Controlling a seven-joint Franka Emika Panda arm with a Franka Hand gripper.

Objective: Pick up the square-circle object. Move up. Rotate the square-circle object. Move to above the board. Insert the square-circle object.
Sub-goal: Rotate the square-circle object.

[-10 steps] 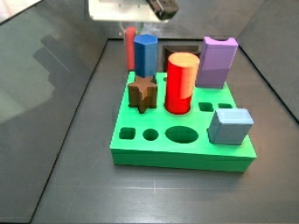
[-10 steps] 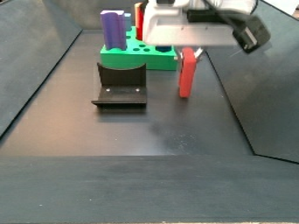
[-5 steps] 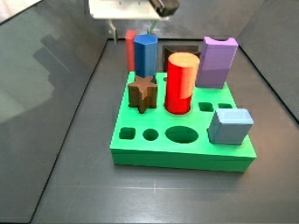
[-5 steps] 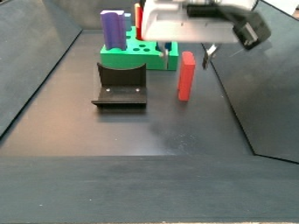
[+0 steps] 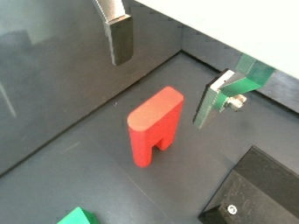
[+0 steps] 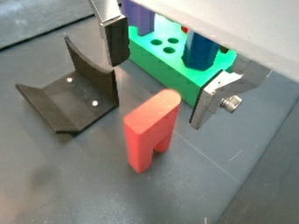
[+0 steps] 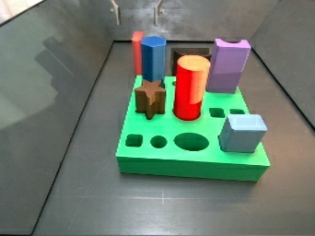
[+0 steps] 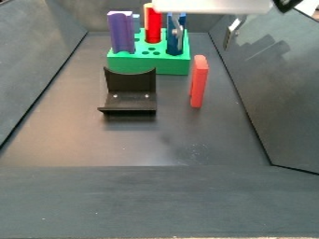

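- The square-circle object (image 8: 199, 80) stands upright on the dark floor (image 8: 162, 140), free of any grip, just beside the board (image 8: 147, 62), at about 4 o'clock from it in that side view. In the wrist views it is the red peg (image 6: 151, 130) standing alone.
- The gripper (image 6: 163, 66) hangs above the peg with its jaws spread wide; both silver fingers (image 5: 119, 38) are apart from the red faces.
- A second ago the gripper sat low around the peg; now it has risen almost out of both side views while the peg stays put. I judge the pick has not taken hold, so it would have to be tried again.
- The fixture (image 8: 129, 93) stands near the peg, at about 8 o'clock from it.
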